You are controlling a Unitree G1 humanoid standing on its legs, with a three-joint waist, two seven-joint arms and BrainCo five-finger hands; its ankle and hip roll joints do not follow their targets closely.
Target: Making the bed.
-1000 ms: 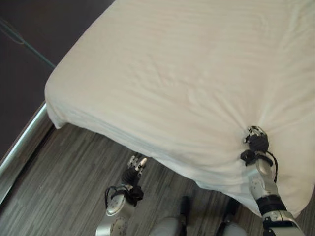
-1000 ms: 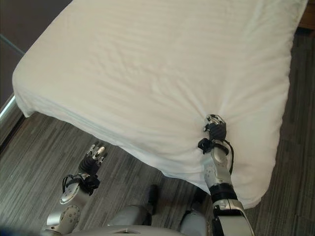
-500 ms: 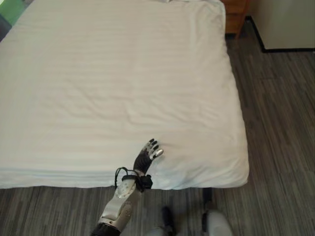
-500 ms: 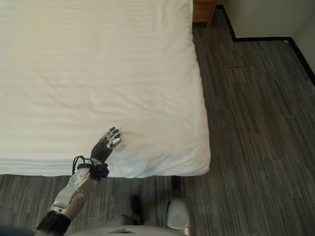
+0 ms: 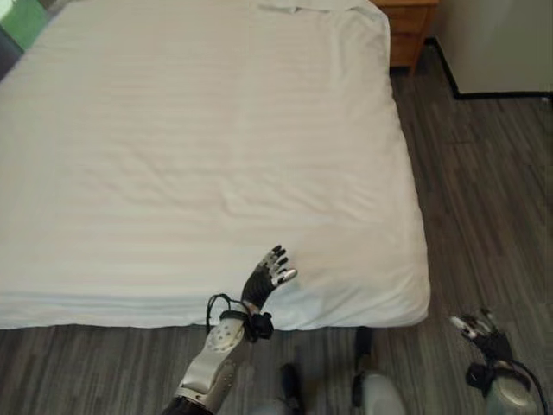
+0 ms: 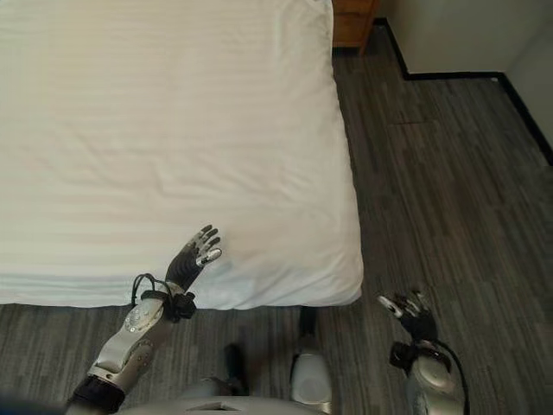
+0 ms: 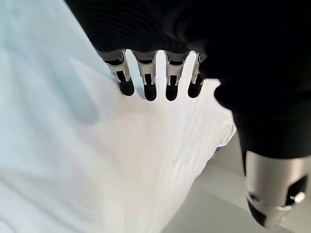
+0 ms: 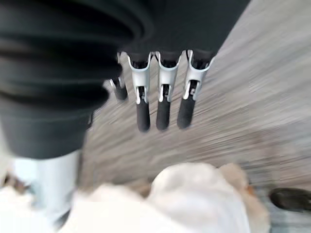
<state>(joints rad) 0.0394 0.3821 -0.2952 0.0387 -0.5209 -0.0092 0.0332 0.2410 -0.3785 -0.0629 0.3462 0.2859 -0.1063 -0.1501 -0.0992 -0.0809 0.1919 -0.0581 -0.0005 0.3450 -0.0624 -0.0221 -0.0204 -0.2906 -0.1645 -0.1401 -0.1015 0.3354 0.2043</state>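
Floor (image 6: 432,173) seemingly open beside bed (image 6: 173,130) edge

Left hand (image 5: 263,280): silver fingers (image 7: 146,77) with dark tips, back of hand and wrist under a dark ribbed cover; forearm is a silver-grey shell with a round boss near the wrist. Thumb (image 7: 272,189) is a silver cylinder with a silver rounded tip and two small screws. Right hand (image 6: 413,316): same build, silver dark-tipped fingers (image 8: 164,92) below the dark ribbed cover.
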